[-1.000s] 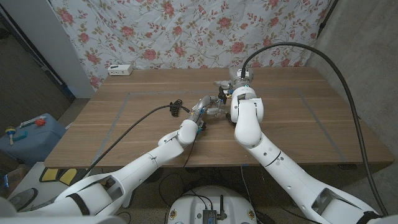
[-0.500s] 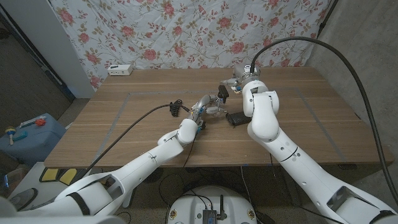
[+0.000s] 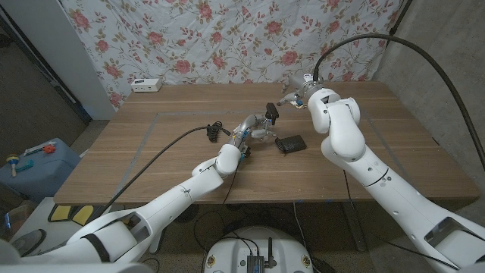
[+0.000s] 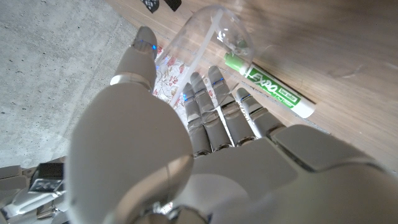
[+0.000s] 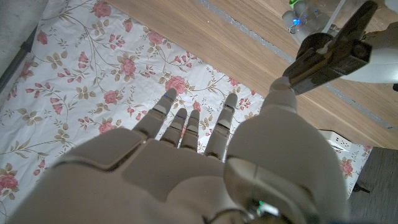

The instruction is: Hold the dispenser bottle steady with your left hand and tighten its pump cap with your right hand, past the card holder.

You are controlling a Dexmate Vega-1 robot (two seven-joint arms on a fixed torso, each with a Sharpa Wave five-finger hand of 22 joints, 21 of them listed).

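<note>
- The left hand (image 3: 256, 129) grasps the dispenser bottle (image 3: 261, 125) near the table (image 3: 151, 144) centre. In the left wrist view its fingers (image 4: 214, 115) curl round the clear body (image 4: 208, 31), thumb on the opposite side. Judged purpose: to brace the bottle against the twist of tightening.
- The bottle is transparent plastic, with a thin dip tube visible through the wall. Its black pump cap (image 3: 271, 112) stands at about 1 o'clock from the holding hand. Whether the cap is fully seated cannot be told.
- The right hand (image 3: 297, 97) hovers at roughly 2 o'clock from the cap, apart from it. Its fingers (image 5: 186, 127) are extended and spread, holding nothing; the cap's black nozzle (image 5: 329, 50) shows beside the thumb. Judged state: tightening not in hand at this moment.
- The dark card holder (image 3: 289, 143) lies flat at about 4 o'clock from the bottle, near it and between the robot and the right hand's working area.
- A green marker (image 4: 268, 92) lies on the table just beside the bottle.
</note>
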